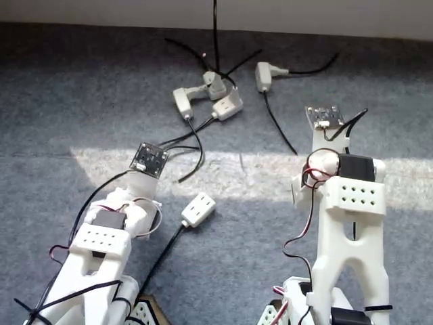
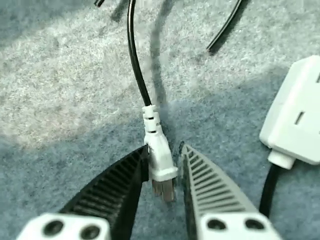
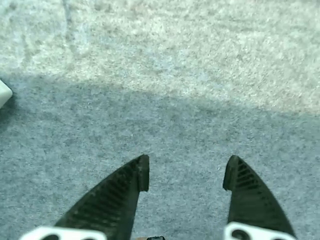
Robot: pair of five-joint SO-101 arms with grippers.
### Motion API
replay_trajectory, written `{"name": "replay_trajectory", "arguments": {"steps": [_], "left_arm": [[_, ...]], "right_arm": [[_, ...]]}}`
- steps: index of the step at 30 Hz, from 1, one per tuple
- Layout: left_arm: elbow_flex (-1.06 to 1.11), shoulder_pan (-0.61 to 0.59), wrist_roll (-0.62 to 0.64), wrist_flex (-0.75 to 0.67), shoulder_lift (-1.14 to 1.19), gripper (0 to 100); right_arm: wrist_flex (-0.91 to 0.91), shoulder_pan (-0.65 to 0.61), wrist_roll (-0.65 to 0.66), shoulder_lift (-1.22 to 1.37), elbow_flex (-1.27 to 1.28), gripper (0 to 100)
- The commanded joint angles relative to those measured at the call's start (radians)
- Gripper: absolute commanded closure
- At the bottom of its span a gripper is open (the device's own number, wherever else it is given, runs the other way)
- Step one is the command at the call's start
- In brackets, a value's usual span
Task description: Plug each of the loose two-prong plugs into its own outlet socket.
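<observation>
1. Landmark: white outlet socket, flat on the grey surface.
2. Two-prong plug, near the outlet socket (prongs bare), lying between the left jaws. These are narrowly apart, the black one touching it.
3. Right jaws, wide apart over the surface, well right of the outlet socket.
4. Angled plug, seated in another outlet socket, far beyond the outlet socket.
</observation>
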Motion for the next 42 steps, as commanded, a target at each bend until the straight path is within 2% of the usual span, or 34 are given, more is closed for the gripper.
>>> {"name": "replay_trajectory", "arguments": {"steps": [1,9,14,19,24,30,33,38,42], "left_arm": [[-0.015,-0.005,-0.014,0.029,-0.008,88],[-0.015,-0.041,-0.014,0.026,-0.008,88],[-0.007,-0.041,-0.014,-0.058,-0.001,88],[-0.005,-0.041,-0.014,-0.061,0.001,88],[0.004,-0.041,-0.014,-0.063,0.001,100],[0.004,-0.035,-0.014,-0.055,-0.007,99],[-0.01,-0.041,-0.017,0.014,-0.008,99],[-0.033,-0.045,-0.021,0.264,-0.008,99],[-0.036,-0.128,-0.021,0.282,-0.008,99]], "right_arm": [[0.005,0.01,0.011,-0.016,-0.015,75.3],[0.005,0.005,0.008,-0.016,-0.012,75.3],[0.005,0.005,0.008,-0.016,-0.008,75.3],[-0.002,0.005,0.006,-0.007,-0.005,75.3],[-0.004,0.005,0.006,-0.007,-0.007,75.3],[-0.004,0.008,0.009,-0.007,-0.007,75.3],[-0.001,0.008,0.009,-0.01,-0.007,75.3],[-0.001,0.008,0.009,-0.015,-0.007,75.3],[-0.001,0.008,0.011,-0.015,-0.007,75.3]]}}
